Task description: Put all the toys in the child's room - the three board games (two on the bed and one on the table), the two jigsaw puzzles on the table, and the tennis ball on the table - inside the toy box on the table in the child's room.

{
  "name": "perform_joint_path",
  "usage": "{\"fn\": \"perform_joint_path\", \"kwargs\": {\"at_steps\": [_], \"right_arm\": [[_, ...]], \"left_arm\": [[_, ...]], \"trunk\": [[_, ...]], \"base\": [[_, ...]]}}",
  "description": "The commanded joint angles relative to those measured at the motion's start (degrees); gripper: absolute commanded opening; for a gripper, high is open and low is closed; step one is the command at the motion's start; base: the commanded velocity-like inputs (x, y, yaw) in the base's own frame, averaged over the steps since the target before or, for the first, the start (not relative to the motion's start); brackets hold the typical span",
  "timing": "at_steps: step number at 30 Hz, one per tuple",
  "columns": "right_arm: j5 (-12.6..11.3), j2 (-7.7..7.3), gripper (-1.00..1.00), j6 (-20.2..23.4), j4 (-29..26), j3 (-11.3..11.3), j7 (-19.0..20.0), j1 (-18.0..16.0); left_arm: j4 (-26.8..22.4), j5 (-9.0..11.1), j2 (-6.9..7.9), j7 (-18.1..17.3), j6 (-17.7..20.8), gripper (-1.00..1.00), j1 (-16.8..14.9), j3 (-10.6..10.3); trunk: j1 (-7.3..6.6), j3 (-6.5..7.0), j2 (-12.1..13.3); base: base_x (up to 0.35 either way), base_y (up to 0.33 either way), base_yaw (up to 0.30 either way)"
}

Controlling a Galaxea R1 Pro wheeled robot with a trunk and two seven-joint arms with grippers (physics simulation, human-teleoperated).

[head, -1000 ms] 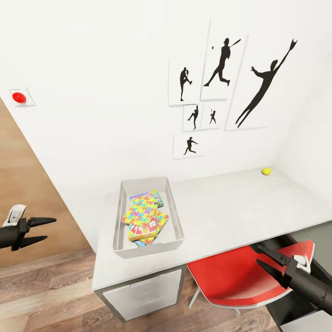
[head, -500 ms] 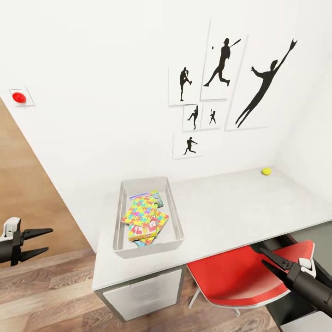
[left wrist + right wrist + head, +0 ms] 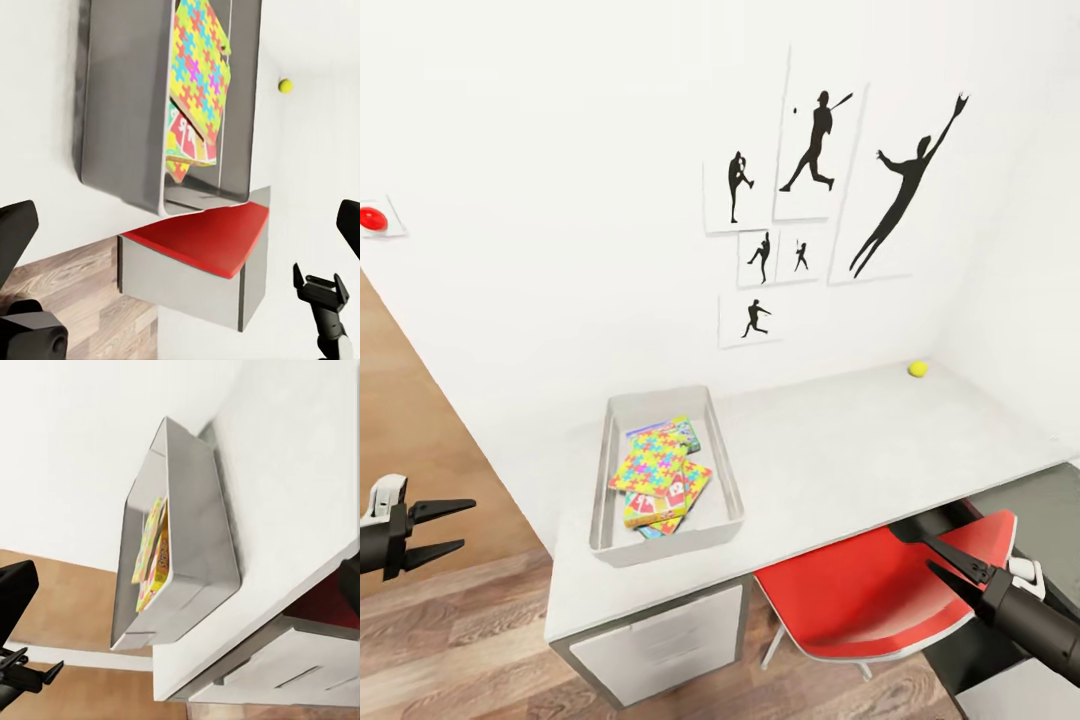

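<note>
A white wall (image 3: 560, 250) is seen at the far side of the scene, and six black-silhouette baseball posters (image 3: 815, 160) are counted on it, with a red button (image 3: 372, 218) far to the left. Wood-plank floor (image 3: 450, 640) lies open at the near left. The pale desk (image 3: 860, 450) is set against the wall, its near edge running from lower left to right, and most of its right part is bare. One red chair (image 3: 870, 590) is tucked under the near edge, beside a drawer unit (image 3: 660, 640).

One grey toy box (image 3: 600, 480) stands on the left part of the desk, close to the near edge. Inside it a stack of flat toys is seen: a jigsaw puzzle (image 3: 650, 462) on top and a board game (image 3: 660, 498) beneath; the full count in the stack cannot be told. One tennis ball (image 3: 918, 369) rests on the far right of the desk, well apart from the box.

The left gripper (image 3: 445, 528) is held off the desk's left end, jaws spread and empty. The right gripper (image 3: 940, 558) is held over the chair, jaws parted and empty.
</note>
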Motion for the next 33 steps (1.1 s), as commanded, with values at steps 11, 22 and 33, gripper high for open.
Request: {"fn": "perform_joint_path", "kwargs": {"at_steps": [11, 22, 33], "right_arm": [[0.07, 0.03, 1.0, 0.16, -0.14, -0.13, 0.19, -0.16], [0.07, 0.08, 1.0, 0.16, -0.07, -0.15, 0.19, -0.19], [0.07, 0.02, 1.0, 0.16, -0.02, -0.21, 1.43, -0.23]], "left_arm": [[0.12, -0.43, -0.05, -0.61, 0.04, 1.0, -0.2, -0.24], [0.12, -0.43, -0.05, -0.61, 0.04, 1.0, -0.2, -0.28], [0.12, -0.43, -0.05, -0.61, 0.04, 1.0, -0.2, -0.24]], "trunk": [[0.04, -0.01, -0.11], [0.04, 0.77, -0.11], [0.04, 1.63, -0.11]], "base": [[0.0, 0.0, -0.02], [0.0, 0.0, -0.149], [0.0, 0.0, -0.197]]}}
